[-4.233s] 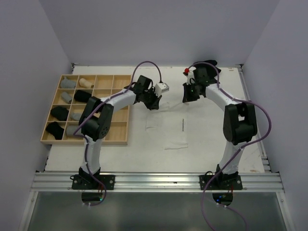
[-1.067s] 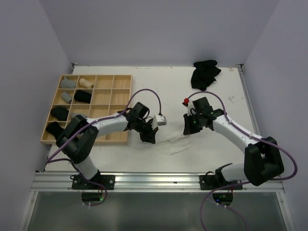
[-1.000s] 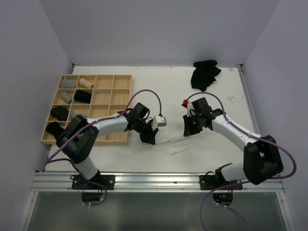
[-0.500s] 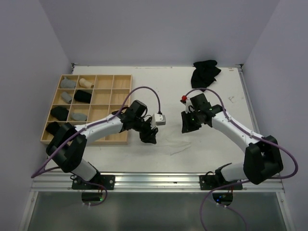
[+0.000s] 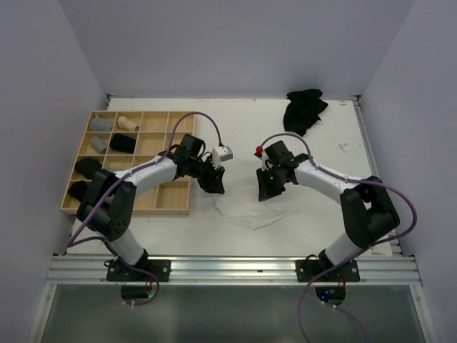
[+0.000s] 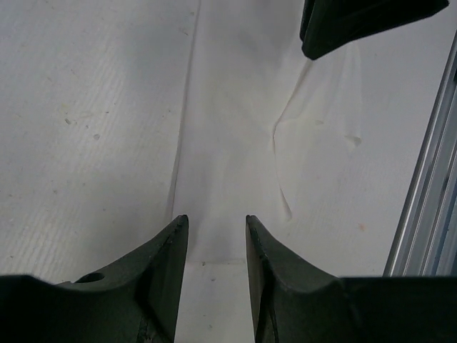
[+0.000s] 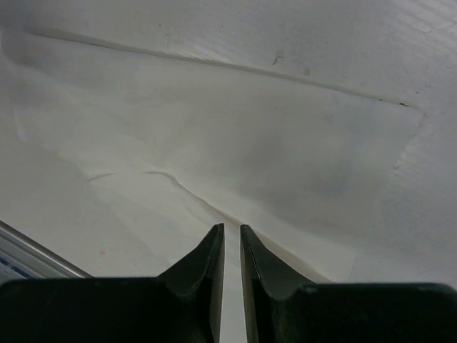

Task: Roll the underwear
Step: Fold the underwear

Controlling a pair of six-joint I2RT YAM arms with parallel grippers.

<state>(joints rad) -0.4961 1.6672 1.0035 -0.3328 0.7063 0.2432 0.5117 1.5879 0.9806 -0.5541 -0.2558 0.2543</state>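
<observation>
Pale lilac walls (image 5: pixel 235 43) enclose white table (image 5: pixel 243 121).

Top view: bright, even, sharp; soft small shadows on table (image 5: pixel 243 121). Wrist views: dimmer, grey cast; white underwear (image 7: pixel 214 143) low in contrast, creases faintly shaded.

The tray (image 5: pixel 180 121) sits at 9 o'clock on the table (image 5: pixel 250 121), with rolls (image 5: pixel 123 142) in its left cells. A flat cloth (image 5: pixel 243 207) lies just toward 6 from centre, with the left gripper (image 5: pixel 212 184) at its 10 and the right gripper (image 5: pixel 265 191) at its 2. A heap (image 5: pixel 303 109) lies at 1.
</observation>
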